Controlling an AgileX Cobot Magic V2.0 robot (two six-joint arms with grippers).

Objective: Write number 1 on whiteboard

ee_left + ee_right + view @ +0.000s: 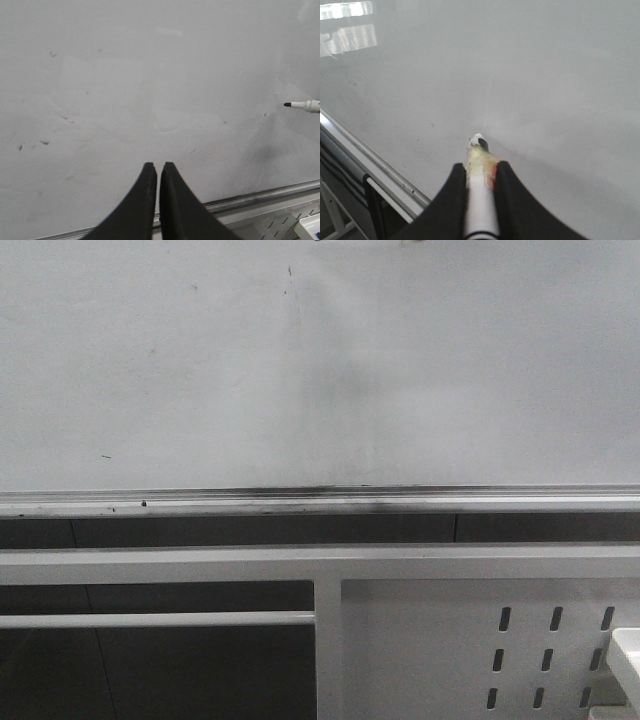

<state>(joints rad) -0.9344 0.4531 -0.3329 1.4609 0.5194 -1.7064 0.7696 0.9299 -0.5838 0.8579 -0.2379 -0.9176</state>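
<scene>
The whiteboard (320,370) fills the front view, with its smudged silver rail (320,502) along the lower edge. No number 1 shows on it, only faint specks. Neither gripper appears in the front view. My right gripper (480,167) is shut on a white marker (481,200), whose black tip (480,141) points at the whiteboard (530,75) very close to its surface; I cannot tell whether it touches. My left gripper (156,164) is shut with nothing in it, facing the whiteboard (150,75). The marker's tip (300,105) shows at that view's edge.
Below the rail stands a white perforated metal frame (470,640) with horizontal bars (160,565), dark space behind it. The frame's corner (295,222) also shows beside the left fingers. Small dark smudges (44,142) dot the board. A white object (625,655) sits at the lower right.
</scene>
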